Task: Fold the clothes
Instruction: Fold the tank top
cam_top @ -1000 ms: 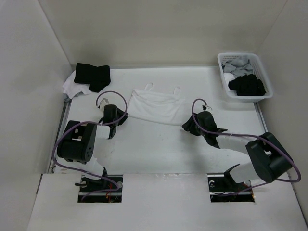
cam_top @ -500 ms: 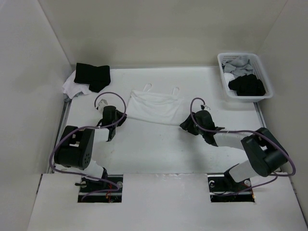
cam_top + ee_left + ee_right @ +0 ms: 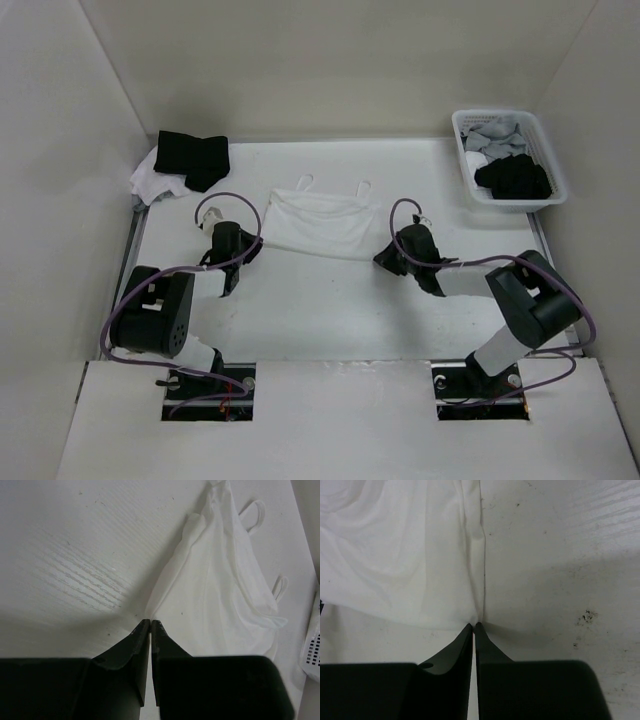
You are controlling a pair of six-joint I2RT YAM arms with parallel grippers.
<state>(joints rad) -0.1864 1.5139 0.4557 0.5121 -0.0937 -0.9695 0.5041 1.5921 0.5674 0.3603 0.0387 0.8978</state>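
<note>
Both pairs of jaws are pressed together on cloth: the left gripper [image 3: 150,621] pinches one near corner of the white garment [image 3: 325,222], and the right gripper [image 3: 474,625] pinches the other, the one on the basket [image 3: 495,112] side. Each nips only the thin hem, low against the table [image 3: 330,300]. The garment lies spread flat, left of the basket and a little nearer the arms than it. Its straps [image 3: 308,182] lie at the end roughly level with the basket's near rim.

Gripping both hem corners at once looks like preparation for lifting that edge and carrying it over toward the straps, halving the piece while keeping it square.

The right wrist view shows the side edge nearest the basket running as a raised crease up from the pinch. In the left wrist view the cloth fans out from the pinch in soft folds, so the hem may sag between the grips. Bare table lies beyond the straps. The basket stands well apart, and the black bundle [image 3: 192,155], on the side away from the basket, is also well apart, so the fold path seems unobstructed
</note>
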